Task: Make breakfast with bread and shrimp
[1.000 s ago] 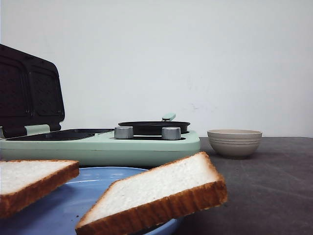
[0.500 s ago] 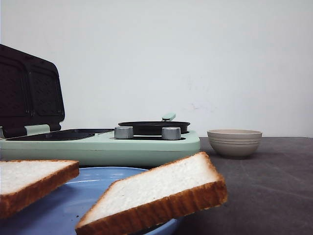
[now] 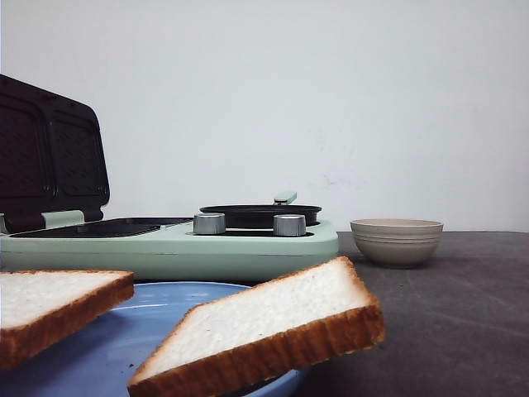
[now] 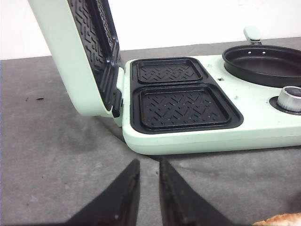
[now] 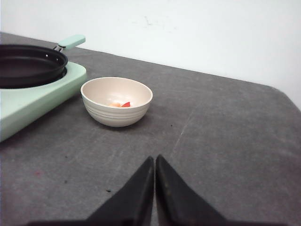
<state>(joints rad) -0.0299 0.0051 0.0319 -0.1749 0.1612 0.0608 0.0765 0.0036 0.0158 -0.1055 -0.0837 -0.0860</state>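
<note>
Two slices of bread lie on a blue plate (image 3: 124, 347) close to the front camera, one at the left (image 3: 50, 302) and one at the right (image 3: 264, 318) hanging over the rim. A beige bowl (image 5: 117, 101) holds the shrimp (image 5: 121, 104), small orange and pale pieces on its bottom. My left gripper (image 4: 149, 162) hovers over bare table in front of the sandwich plates (image 4: 181, 106), its jaws a narrow gap apart and empty. A short way before the bowl my right gripper (image 5: 154, 158) is shut, empty.
The mint-green breakfast maker (image 3: 173, 248) stands behind the plate with its lid (image 4: 89, 52) raised. A black round pan (image 4: 263, 63) sits on its right half, behind two silver knobs (image 3: 289, 225). The bowl (image 3: 397, 240) stands right of it on the grey table.
</note>
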